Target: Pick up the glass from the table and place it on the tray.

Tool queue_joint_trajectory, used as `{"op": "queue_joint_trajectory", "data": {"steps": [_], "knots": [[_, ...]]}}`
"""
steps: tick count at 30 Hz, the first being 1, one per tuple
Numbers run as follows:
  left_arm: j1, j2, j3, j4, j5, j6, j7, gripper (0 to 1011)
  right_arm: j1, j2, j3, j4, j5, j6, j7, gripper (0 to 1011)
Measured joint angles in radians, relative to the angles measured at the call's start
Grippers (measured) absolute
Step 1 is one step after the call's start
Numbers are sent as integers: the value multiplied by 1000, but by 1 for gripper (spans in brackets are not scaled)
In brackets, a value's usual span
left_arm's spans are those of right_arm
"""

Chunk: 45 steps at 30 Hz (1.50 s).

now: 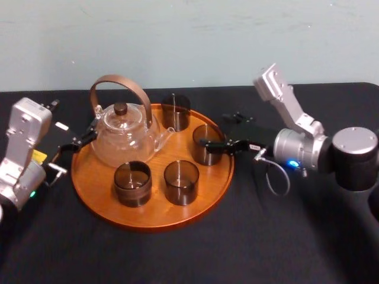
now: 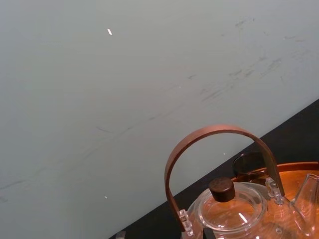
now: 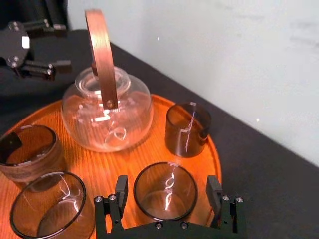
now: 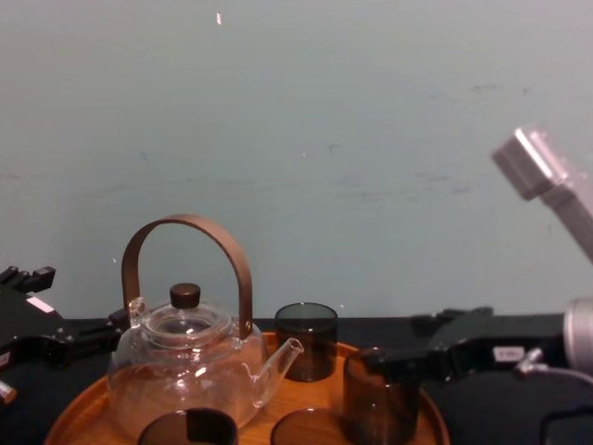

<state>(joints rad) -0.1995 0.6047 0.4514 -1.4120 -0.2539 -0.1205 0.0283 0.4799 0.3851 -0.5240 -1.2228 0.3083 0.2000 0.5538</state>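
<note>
The right gripper (image 1: 213, 144) straddles the glass (image 3: 166, 194), jaws wide and clear of both sides. The glass stands on the tray (image 1: 148, 225), right of frame centre, near the rim. A skewed retreat could tip it over. The left gripper (image 1: 83, 139) idles at the left, jaws open

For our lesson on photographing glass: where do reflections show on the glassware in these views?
Right wrist view: white streaks glint inside the glass between the right gripper's open fingers and in the far glass; head view: bright patches on the teapot, none on the matte table, left gripper beside the teapot; left wrist view: a glint on the teapot lid.
</note>
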Motion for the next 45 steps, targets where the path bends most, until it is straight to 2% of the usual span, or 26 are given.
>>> {"op": "queue_joint_trajectory", "data": {"steps": [9,15,24,36,41,45], "knots": [[0,0,0,0,0,0,0,1001,-56,60,50,-145,32,-4,-25,1002],[0,0,0,0,0,0,0,1001,-123,109,90,-250,59,-16,-50,1002],[0,0,0,0,0,0,0,1001,-222,163,144,-336,87,-47,-85,1002],[0,0,0,0,0,0,0,1001,-311,197,241,-343,138,-90,-119,1002],[0,0,0,0,0,0,0,1001,-325,196,265,-321,137,-105,-143,1002],[0,0,0,0,0,0,0,1001,-326,181,285,-279,128,-120,-164,1002]]}}
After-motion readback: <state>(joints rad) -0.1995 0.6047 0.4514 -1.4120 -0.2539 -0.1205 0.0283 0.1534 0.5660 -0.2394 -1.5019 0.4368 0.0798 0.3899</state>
